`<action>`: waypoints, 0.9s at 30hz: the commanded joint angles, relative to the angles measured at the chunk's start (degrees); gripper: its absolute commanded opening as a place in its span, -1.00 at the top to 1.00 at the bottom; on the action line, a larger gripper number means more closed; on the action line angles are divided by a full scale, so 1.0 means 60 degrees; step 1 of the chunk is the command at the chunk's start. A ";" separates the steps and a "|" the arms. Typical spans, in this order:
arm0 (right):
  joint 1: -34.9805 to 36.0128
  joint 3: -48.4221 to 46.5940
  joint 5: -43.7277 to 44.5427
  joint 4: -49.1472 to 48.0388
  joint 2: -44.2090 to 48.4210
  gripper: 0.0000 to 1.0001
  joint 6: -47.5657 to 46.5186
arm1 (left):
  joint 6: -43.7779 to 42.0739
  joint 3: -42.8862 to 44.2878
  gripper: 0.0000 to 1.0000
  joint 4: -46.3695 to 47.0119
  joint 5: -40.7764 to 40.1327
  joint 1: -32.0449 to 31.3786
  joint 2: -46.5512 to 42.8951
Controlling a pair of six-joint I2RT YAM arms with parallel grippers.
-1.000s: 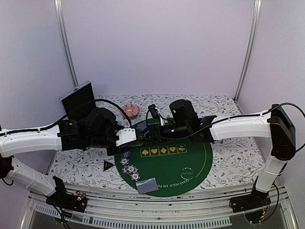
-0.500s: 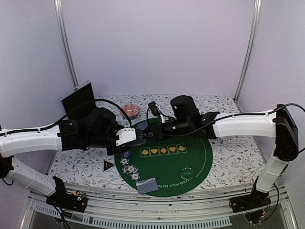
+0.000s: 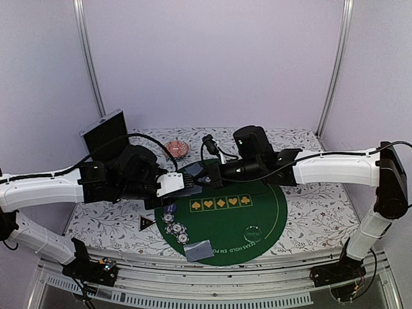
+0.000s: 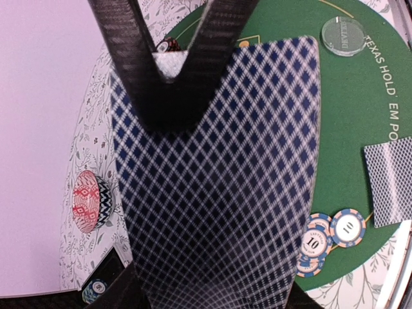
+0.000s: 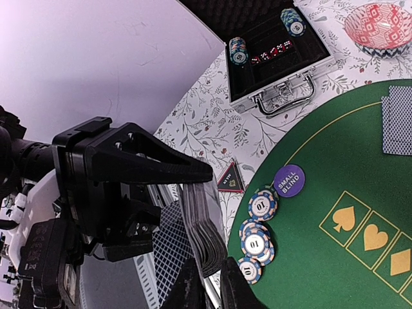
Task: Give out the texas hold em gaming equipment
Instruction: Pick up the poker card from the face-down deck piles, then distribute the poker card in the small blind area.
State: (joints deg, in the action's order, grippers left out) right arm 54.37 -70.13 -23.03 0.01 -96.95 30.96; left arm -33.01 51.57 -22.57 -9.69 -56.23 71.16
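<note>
Left hand (image 3: 187, 187) gripped the deck of cards (image 4: 219, 193) above the green mat's (image 3: 257, 212) left edge; right hand (image 5: 212, 290) pinched narrowly at the deck's edge; dealt cards (image 4: 389, 183), chips (image 5: 257, 225) marked "10", a "SMALL BLIND" button (image 5: 288, 180) and a "DEALER" button (image 4: 343, 35) lay out; more dealing seemingly remained; mat read "TEXAS HOLD'EM".

Robot test booth, as we read it: plain lilac wall panels (image 3: 212, 64) and metal posts (image 3: 89, 64) stand beyond the left tool (image 3: 193, 185); arm bases (image 3: 90, 267) are bolted to a rail (image 3: 225, 283) edging the tabletop (image 3: 315, 212).
</note>
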 commanded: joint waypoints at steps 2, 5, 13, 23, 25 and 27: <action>-0.0058 -0.0287 0.0249 0.0305 0.0421 0.68 -0.0082 | -0.0093 -0.0047 -0.01 0.0143 0.0067 -0.0029 -0.0027; -0.0054 -0.0314 0.0132 0.0256 0.0388 0.50 -0.0070 | -0.0093 -0.0041 -0.01 0.0143 0.0064 -0.0031 -0.0021; -0.0023 -0.0398 0.0332 0.0475 0.0454 0.59 -0.0042 | -0.0093 -0.0055 -0.01 0.0143 0.0063 -0.0033 -0.0026; -0.0023 -0.0457 0.0704 0.1143 0.0861 0.87 -0.0295 | -0.0097 -0.0055 -0.01 0.0132 0.0064 -0.0031 -0.0010; -0.0024 -0.0445 0.0738 0.1134 0.0980 0.92 -0.0308 | -0.0093 -0.0055 -0.01 0.0142 0.0064 -0.0027 -0.0009; -0.0024 -0.0430 0.0698 0.1080 0.1062 0.94 -0.0338 | -0.0093 -0.0055 -0.01 0.0143 0.0064 -0.0029 -0.0009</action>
State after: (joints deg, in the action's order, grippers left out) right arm 54.33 -71.00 -19.81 6.11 -93.54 29.65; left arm -33.01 51.57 -22.59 -9.65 -56.23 71.16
